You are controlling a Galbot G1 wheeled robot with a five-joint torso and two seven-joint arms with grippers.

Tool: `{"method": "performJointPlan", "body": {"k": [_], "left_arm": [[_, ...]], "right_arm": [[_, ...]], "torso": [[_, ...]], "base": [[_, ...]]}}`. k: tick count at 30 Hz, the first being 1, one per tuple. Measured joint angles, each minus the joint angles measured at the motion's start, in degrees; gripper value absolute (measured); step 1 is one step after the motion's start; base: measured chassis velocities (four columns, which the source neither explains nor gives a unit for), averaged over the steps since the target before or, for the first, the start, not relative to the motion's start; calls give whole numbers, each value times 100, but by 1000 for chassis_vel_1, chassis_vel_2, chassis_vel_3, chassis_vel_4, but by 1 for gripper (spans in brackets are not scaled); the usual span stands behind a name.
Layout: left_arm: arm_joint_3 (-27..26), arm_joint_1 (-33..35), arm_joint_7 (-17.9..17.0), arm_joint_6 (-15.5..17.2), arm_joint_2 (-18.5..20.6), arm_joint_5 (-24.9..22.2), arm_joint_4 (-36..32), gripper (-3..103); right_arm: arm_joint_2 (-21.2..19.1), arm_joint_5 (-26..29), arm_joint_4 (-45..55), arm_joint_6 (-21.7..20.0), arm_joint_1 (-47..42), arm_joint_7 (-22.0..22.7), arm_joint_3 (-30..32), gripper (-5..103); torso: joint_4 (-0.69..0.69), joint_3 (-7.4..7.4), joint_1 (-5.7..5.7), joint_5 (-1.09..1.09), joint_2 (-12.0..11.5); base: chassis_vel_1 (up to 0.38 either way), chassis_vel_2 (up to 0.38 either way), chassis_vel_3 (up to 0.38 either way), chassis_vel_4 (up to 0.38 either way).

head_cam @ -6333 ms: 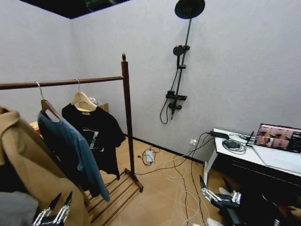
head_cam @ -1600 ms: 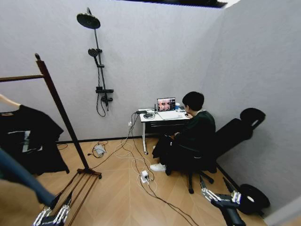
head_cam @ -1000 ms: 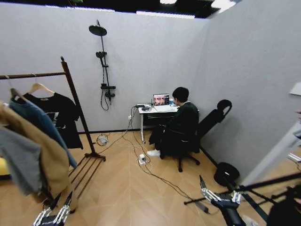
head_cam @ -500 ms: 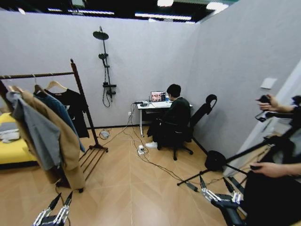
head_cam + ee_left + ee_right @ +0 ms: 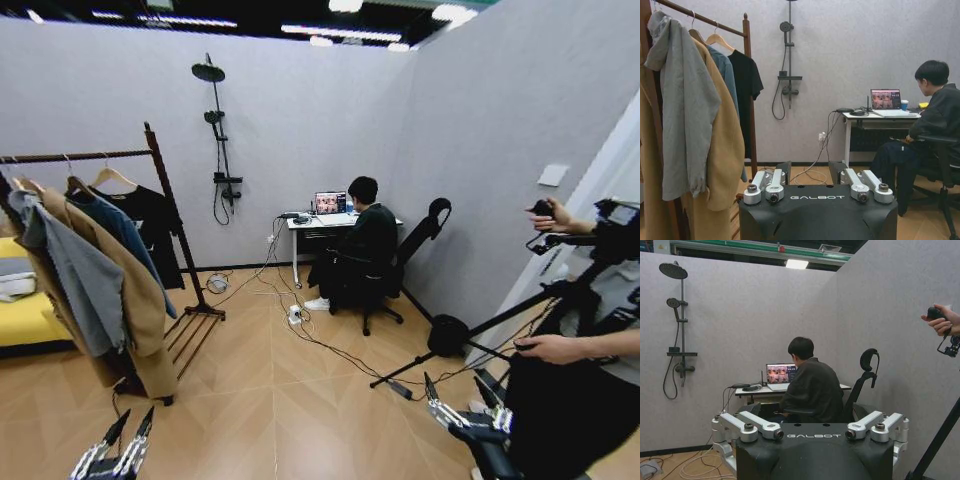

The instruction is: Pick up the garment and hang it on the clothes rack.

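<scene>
Hanging at the far end of the clothes rack (image 5: 160, 190), the garment (image 5: 152, 225) sits beside a blue shirt (image 5: 120, 235) and tan coat (image 5: 135, 305). Left claw (image 5: 112, 455) and right claw (image 5: 465, 415) hover low, spread open, empty.

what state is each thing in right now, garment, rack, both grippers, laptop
garment: hanging on its hanger from the rack's top bar
clothes rack: upright, loaded with clothes
left gripper: open, holding nothing
right gripper: open, holding nothing
laptop: open, screen lit
</scene>
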Motion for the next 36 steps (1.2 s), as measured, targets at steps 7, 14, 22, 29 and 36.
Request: {"method": "performJointPlan", "body": {"k": [7, 14, 22, 29, 36], "left_arm": [[0, 0, -1, 0, 0, 0, 0, 46], [0, 0, -2, 0, 0, 0, 0, 46], [0, 0, -3, 0, 0, 0, 0, 46], [0, 0, -3, 0, 0, 0, 0, 46], [0, 0, -2, 0, 0, 0, 0, 46]], "right_arm": [[0, 0, 0, 0, -1, 0, 0, 100], [0, 0, 0, 0, -1, 0, 0, 100], [0, 0, 0, 0, -1, 0, 0, 100], [0, 0, 0, 0, 0, 0, 0, 100], [0, 0, 0, 0, -1, 0, 0, 100]], "torso": [[0, 0, -2, 0, 1], [1, 0, -1, 0, 1], [-1, 0, -1, 0, 1], [0, 0, 1, 0, 0], [1, 0, 2, 0, 0]], "base": [[23, -11, -5, 15], [22, 26, 33, 21], [24, 31, 24, 24], [4, -2, -4, 9], [91, -84, -86, 96]]}}
